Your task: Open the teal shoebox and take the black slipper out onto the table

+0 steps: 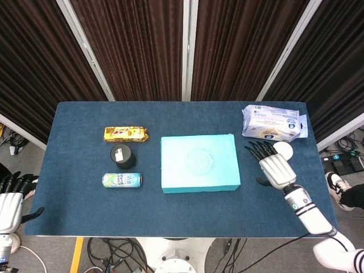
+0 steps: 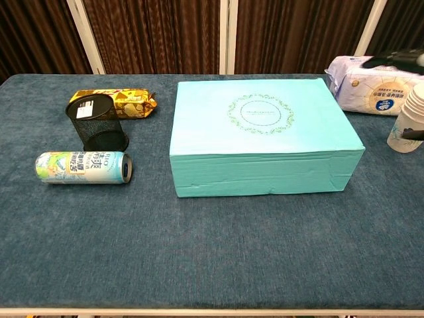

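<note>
Head view: shoebox [image 1: 199, 162] closed (hands apart).

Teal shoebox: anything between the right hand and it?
Nothing visible. In the head view the right hand hangs open just right of the teal shoebox, with only bare blue table in the gap. The paper cup stack sits behind and partly under the hand, off the path. The lid is shut.
</note>
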You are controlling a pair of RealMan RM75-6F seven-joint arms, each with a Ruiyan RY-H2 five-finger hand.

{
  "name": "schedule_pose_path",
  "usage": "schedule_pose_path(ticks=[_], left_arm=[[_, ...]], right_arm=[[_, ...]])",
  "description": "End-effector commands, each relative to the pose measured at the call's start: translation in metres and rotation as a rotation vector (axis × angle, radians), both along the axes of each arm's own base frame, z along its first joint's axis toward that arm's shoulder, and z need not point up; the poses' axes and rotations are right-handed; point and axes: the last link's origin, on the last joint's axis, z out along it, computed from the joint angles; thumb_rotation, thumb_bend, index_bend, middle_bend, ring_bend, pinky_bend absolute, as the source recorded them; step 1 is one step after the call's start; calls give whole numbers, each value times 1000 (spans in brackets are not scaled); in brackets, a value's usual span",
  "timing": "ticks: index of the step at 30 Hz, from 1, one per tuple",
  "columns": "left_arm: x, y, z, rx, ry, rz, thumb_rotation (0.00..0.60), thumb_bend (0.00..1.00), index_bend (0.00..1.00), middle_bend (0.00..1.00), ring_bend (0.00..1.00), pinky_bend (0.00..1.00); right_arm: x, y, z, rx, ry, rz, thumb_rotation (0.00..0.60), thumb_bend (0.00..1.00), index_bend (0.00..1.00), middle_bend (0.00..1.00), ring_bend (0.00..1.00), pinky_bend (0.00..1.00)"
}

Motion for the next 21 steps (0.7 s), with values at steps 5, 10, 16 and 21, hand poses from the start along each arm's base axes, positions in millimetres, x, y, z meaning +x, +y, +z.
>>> schedule_pose_path(ticks=[5, 10, 16, 21], left_arm=[[0, 1, 2, 3, -1, -4, 600, 0, 224, 196, 97, 114], [0, 0, 2, 0, -1, -5, 600, 0, 224, 195, 97, 114], [0, 1, 1, -7, -3, -10, 600, 0, 224, 196, 97, 114], [0, 0, 1, -8, -9, -14, 600, 0, 224, 196, 97, 114]], right_arm=[[18, -21, -43, 12, 44, 90, 600, 90, 0, 0, 0, 0], [27, -10, -58, 29, 38, 165, 600, 84, 0, 0, 0, 0], [40, 9, -71, 74, 20, 241, 600, 74, 0, 0, 0, 0], [54, 29, -81, 133, -5, 305, 600, 70, 0, 0, 0, 0]])
